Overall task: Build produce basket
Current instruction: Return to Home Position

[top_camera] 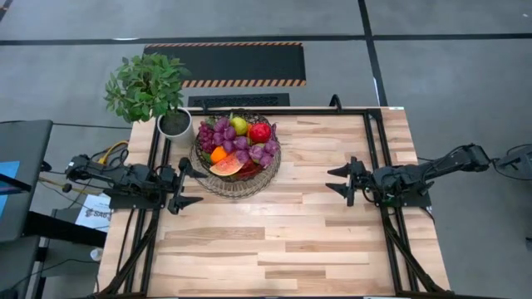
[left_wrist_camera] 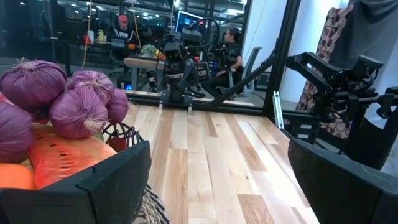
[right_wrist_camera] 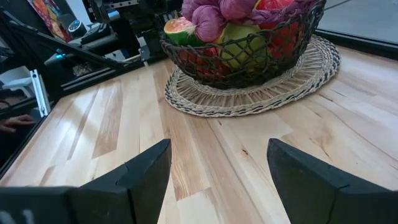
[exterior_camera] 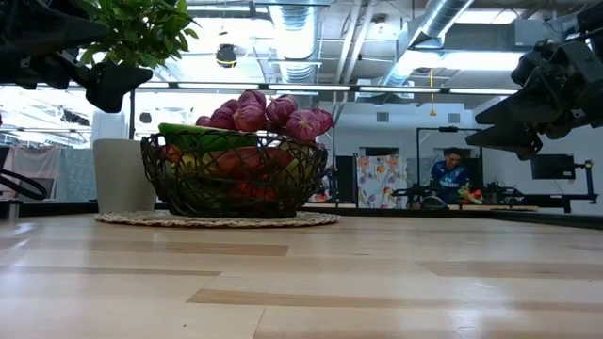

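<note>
The dark wire basket (top_camera: 268,170) stands on a pale woven round mat (top_camera: 218,184) at the table's far left. It is piled with produce: purple grapes (top_camera: 223,133), a pear (top_camera: 239,125), a red apple (top_camera: 260,132), an orange (top_camera: 218,154) and a watermelon slice (top_camera: 227,167). The basket also shows in the low view (exterior_camera: 236,177) and the right wrist view (right_wrist_camera: 245,53). My left gripper (top_camera: 184,185) is open and empty just left of the basket. My right gripper (top_camera: 340,181) is open and empty at the table's right.
A leafy potted plant (top_camera: 150,87) in a white pot (top_camera: 174,126) stands at the far left corner, left of the basket. Bare wood tabletop (top_camera: 283,232) spreads across the middle and near side. A person (exterior_camera: 450,174) sits in the room beyond the table.
</note>
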